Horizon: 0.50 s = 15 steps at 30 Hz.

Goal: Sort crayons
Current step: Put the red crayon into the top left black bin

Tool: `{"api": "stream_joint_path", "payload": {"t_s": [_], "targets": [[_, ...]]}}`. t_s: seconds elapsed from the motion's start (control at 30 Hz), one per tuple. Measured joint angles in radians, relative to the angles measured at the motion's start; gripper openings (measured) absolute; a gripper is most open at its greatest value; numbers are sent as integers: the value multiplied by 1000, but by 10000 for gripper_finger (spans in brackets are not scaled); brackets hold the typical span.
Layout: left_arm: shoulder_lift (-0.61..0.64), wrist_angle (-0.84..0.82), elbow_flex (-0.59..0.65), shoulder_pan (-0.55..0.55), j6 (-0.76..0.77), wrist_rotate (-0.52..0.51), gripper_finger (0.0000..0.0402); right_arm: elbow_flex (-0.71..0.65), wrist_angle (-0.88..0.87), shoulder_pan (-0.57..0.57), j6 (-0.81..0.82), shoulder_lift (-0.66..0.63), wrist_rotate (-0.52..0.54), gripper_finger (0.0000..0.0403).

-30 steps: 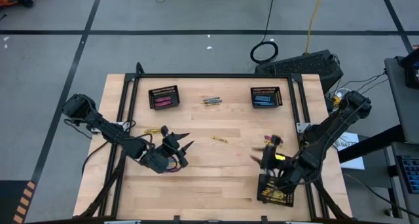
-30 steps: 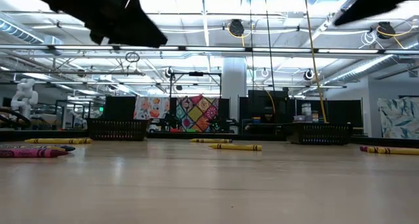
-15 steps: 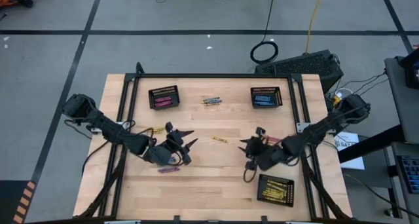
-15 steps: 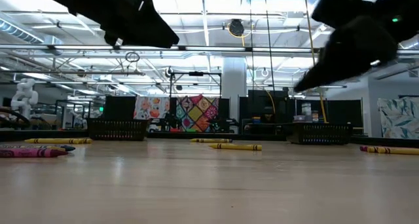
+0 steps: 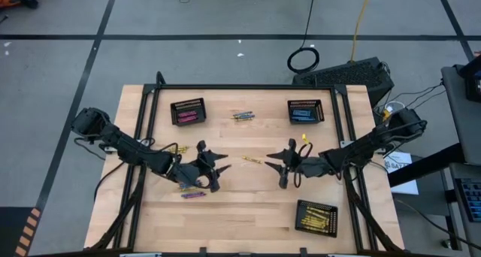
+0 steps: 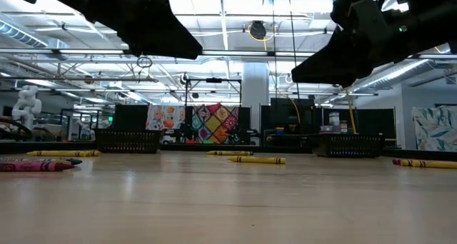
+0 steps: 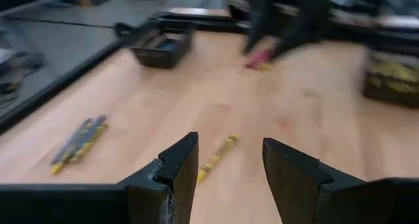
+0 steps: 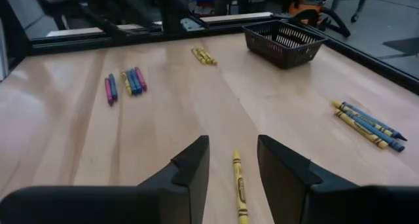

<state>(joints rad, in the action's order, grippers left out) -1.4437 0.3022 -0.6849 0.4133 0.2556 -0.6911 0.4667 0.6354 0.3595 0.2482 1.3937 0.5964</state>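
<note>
The right gripper (image 5: 281,164) has swung from the yellow-crayon basket (image 5: 316,218) (near edge) to mid-table.

Light is bright and even, coming from overhead: ceiling strip lights (image 6: 214,19) glare white in the low view, turning both arms into black silhouettes. The table (image 5: 248,204) shows only soft, faint shadows from above. The left wrist view is smeared with motion blur toward its far side; the right wrist view is sharper, with mild sheen on the wood.
</note>
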Motion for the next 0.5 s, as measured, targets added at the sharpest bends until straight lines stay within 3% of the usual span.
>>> {"api": "stream_joint_path", "payload": {"t_s": [0.17, 0.23, 0.33, 0.5], "targets": [[0, -97, 0, 21, -54, 275, 173, 0, 0, 0, 0, 0, 0, 114], [0, -196, 0, 54, -4, 322, 173, 0, 0, 0, -2, 0, 0, 114], [0, -360, 0, 119, 192, 343, 173, 0, -4, 0, -2, 0, 0, 114], [0, -574, 0, 261, 636, 480, 173, 0, -14, 0, -3, 0, 2, 114]]}}
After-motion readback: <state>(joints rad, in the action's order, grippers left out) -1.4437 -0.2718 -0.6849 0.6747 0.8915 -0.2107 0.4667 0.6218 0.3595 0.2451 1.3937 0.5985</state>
